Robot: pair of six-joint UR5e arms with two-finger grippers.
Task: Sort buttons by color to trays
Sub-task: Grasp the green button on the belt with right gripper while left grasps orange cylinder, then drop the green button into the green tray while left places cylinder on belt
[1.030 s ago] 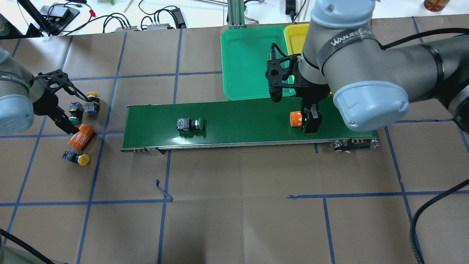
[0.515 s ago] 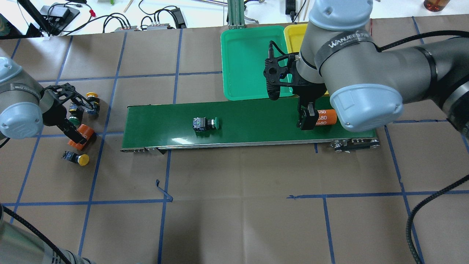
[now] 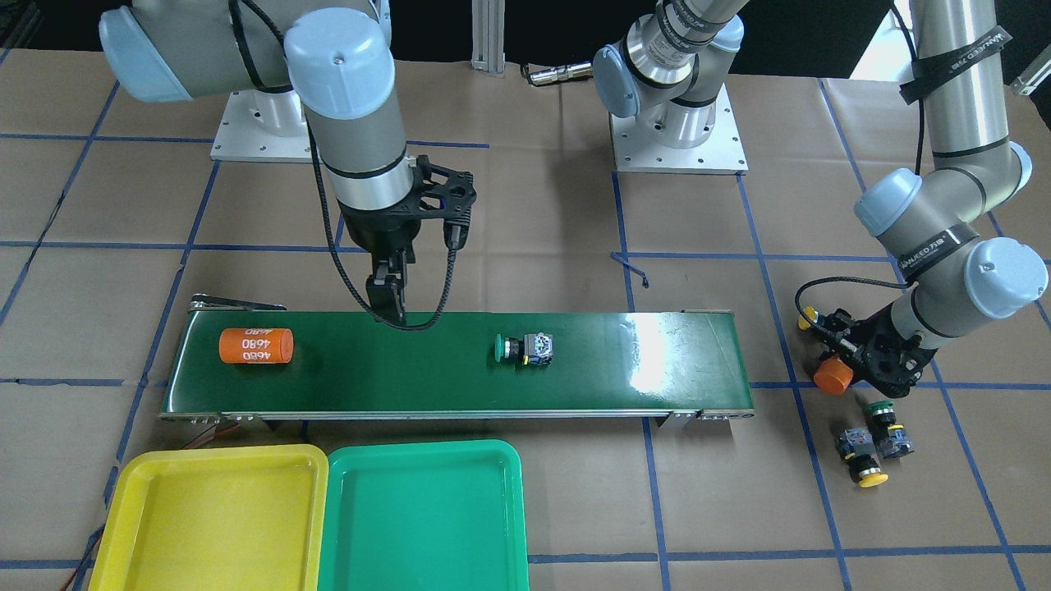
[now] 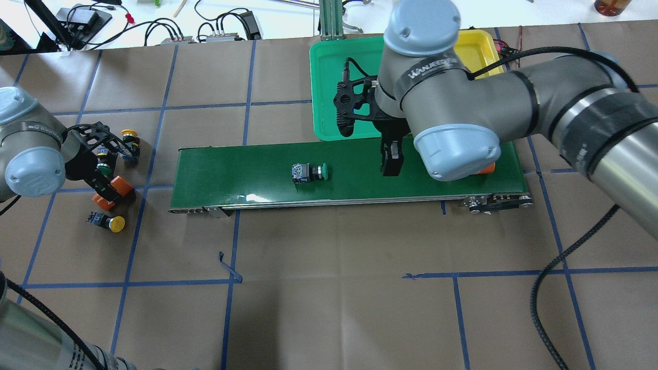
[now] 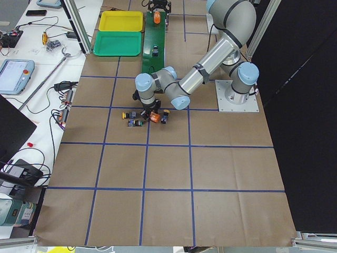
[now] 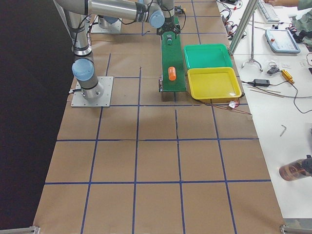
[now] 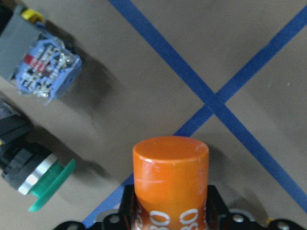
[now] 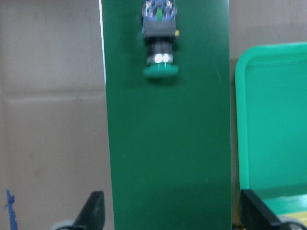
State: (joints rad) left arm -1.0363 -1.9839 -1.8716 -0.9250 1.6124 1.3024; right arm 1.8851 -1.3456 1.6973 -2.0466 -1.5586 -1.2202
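Note:
A green-capped button [image 4: 308, 172] lies on its side mid-belt, also in the front view [image 3: 525, 348] and right wrist view [image 8: 159, 28]. My right gripper [image 4: 389, 159] hangs open and empty over the belt, to the button's right. Three more buttons lie off the belt's left end: a yellow one [image 4: 128, 140], a green one [image 4: 105, 167] and a yellow one [image 4: 110, 222]. My left gripper [image 4: 108, 192] is among them, closing on an orange 4680 cylinder [image 7: 170, 182]. The green tray [image 4: 329, 77] and yellow tray [image 4: 475, 43] sit behind the belt.
The long dark-green conveyor belt [image 4: 231, 169] crosses the table's middle. A second orange 4680 cylinder [image 3: 255, 345] lies near its right end, mostly hidden under my right arm in the overhead view. Cables and power supplies [image 4: 226, 25] lie beyond the far edge.
The green button rode right along the belt. My right gripper moved left, leaving its orange cylinder farther right on the belt. My left gripper dropped onto the other cylinder and is closing on it.

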